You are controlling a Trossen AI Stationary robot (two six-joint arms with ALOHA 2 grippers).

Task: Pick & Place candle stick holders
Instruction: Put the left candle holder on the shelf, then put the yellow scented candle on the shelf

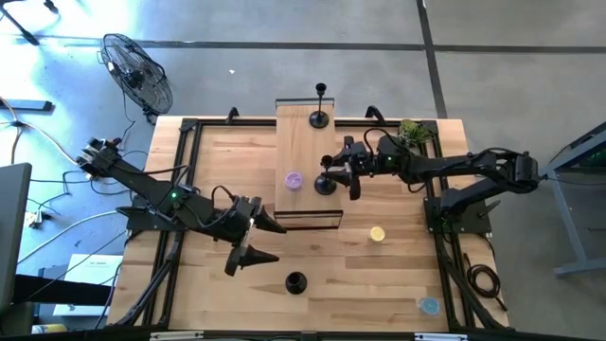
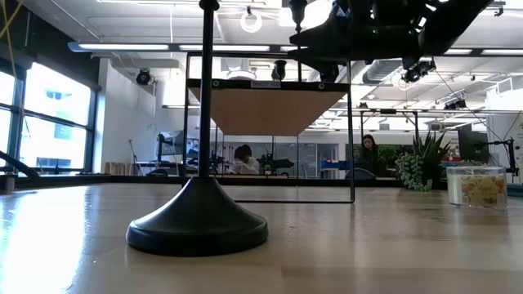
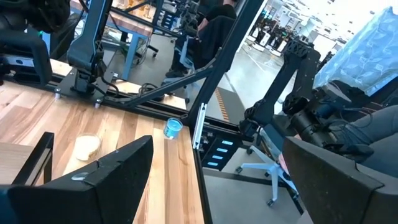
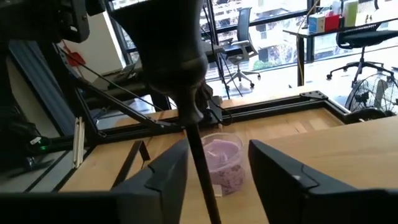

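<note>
One black candle stick holder (image 1: 327,185) stands on its disc base on the raised wooden shelf (image 1: 308,142). Its thin stem (image 4: 200,168) rises between the fingers of my right gripper (image 1: 343,176), which is open. A second holder (image 1: 320,117) stands at the shelf's far end. A third holder (image 1: 295,282) stands on the table near the front edge and shows large in the low view (image 2: 197,220). My left gripper (image 1: 268,241) hangs open above the table, left of the shelf's near end, with nothing between its fingers (image 3: 112,180). My right gripper comes level from the table's right, its fingers on either side of the holder's stem (image 4: 198,155), below the cup top. The stem runs close beside one finger (image 4: 168,177) and stands clear of the other (image 4: 280,180). Whether the near finger touches it, I cannot tell.
A purple candle (image 1: 294,180) sits on the shelf beside the holder. A yellow candle (image 1: 377,234) and a blue one (image 1: 429,305) lie on the table at the right. A green plant (image 1: 412,131) stands at the far right corner. The shelf rests on a thin black frame (image 2: 353,131).
</note>
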